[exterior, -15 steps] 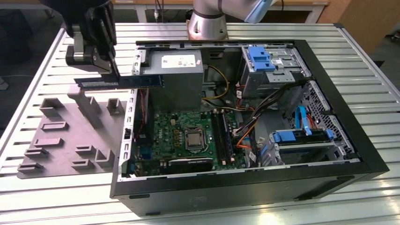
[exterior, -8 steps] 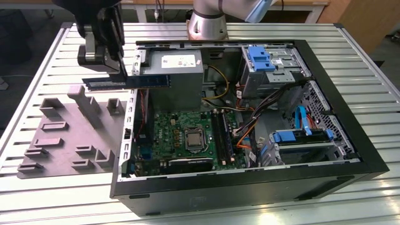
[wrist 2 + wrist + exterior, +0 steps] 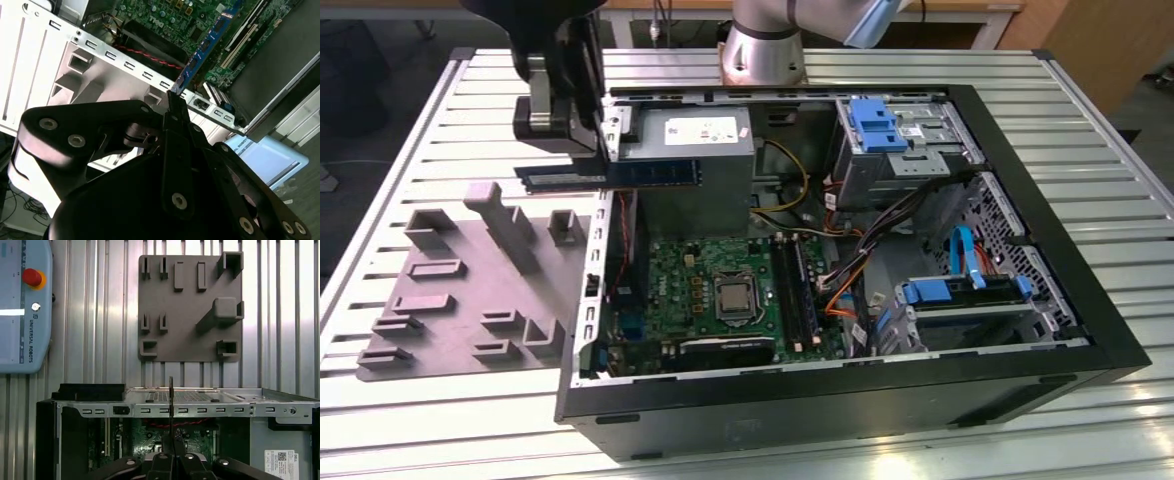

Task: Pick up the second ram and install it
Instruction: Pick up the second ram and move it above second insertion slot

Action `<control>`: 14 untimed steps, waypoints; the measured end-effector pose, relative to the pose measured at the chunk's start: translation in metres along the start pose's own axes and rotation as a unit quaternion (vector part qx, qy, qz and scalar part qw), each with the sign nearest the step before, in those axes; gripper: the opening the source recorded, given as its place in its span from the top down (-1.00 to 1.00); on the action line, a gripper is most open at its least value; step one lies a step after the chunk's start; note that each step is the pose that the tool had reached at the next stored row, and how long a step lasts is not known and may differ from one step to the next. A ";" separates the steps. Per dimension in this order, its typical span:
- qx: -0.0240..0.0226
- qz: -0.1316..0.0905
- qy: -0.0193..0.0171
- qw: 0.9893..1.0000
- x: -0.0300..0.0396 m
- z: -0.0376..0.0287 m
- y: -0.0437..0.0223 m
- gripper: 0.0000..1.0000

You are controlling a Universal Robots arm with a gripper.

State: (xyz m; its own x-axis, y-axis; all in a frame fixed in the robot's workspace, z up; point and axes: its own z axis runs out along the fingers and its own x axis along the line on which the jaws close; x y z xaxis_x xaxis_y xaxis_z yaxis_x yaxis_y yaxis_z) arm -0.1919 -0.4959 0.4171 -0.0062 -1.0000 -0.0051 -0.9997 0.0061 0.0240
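My gripper (image 3: 603, 160) hangs above the open computer case's edge on the exterior view's left, shut on the second ram (image 3: 654, 172). This long blue stick lies level in the air, just in front of the grey power-supply box (image 3: 694, 150). In the second wrist view the ram (image 3: 202, 50) reaches out from the fingertips (image 3: 173, 100) over the green motherboard (image 3: 165, 15). In the first wrist view the ram (image 3: 171, 400) shows edge-on as a thin dark line above the gripper (image 3: 171, 452). The long black slots (image 3: 794, 290) lie on the motherboard (image 3: 707, 290), lower and toward the exterior view's right.
The black case (image 3: 1067, 330) lies on its side on a slatted metal table (image 3: 427, 420). A grey fixture plate (image 3: 467, 280) with raised holders sits beside the case on the exterior view's left. Blue drive brackets (image 3: 961, 290) and cable bundles fill the case's right half. A pendant (image 3: 25, 305) rests on the table.
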 end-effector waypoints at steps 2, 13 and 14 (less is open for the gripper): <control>0.000 0.000 0.000 1.000 0.0000 0.0000 -0.0031 0.77; 0.000 0.000 0.000 1.000 -0.0001 0.0001 -0.0196 0.77; 0.000 0.000 0.000 1.000 -0.0001 0.0002 -0.0209 0.77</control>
State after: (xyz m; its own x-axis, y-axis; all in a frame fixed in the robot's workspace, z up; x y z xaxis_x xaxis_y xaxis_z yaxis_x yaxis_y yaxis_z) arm -0.1710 -0.4959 0.4164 -0.0062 -1.0000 -0.0051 -0.9997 0.0061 0.0240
